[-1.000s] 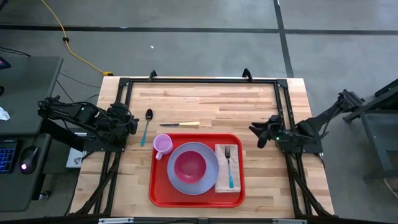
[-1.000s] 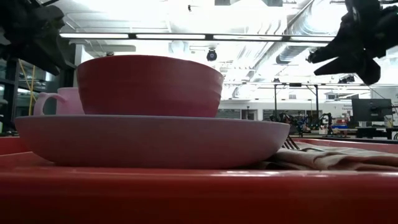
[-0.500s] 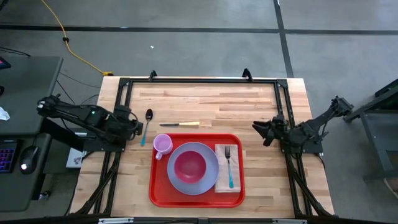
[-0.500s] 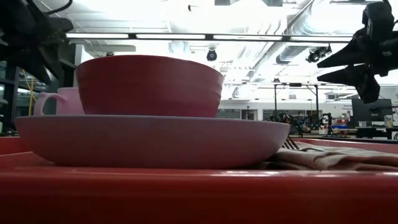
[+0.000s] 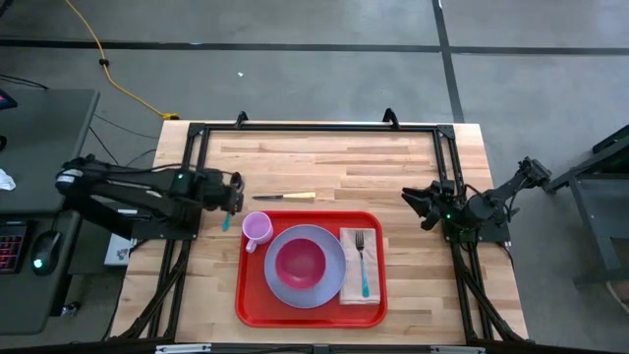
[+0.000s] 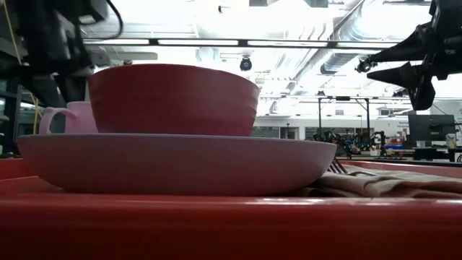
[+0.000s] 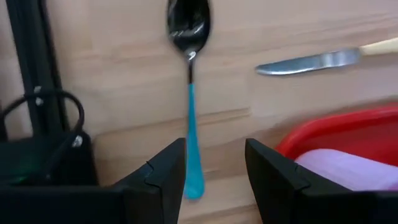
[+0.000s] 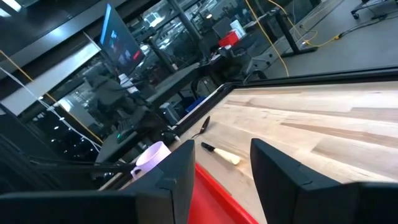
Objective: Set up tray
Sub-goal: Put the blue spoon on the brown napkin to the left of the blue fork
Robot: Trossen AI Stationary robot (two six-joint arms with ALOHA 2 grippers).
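On the wooden table (image 5: 334,162), red tray (image 5: 311,313) near the front edge, already loaded with plate (image 5: 305,265), bowl (image 5: 301,262), cup (image 5: 257,227); left gripper (image 5: 234,193) with open fingers above the spoon (image 7: 189,93), probably to fetch it; right gripper (image 5: 417,204) open, waiting aside.

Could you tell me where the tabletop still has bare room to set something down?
Bare wood lies between the tray and the right claw, and along the far edge beyond the knife. Crowded: the tray itself, and left of it, where the left claw hovers over the spoon.
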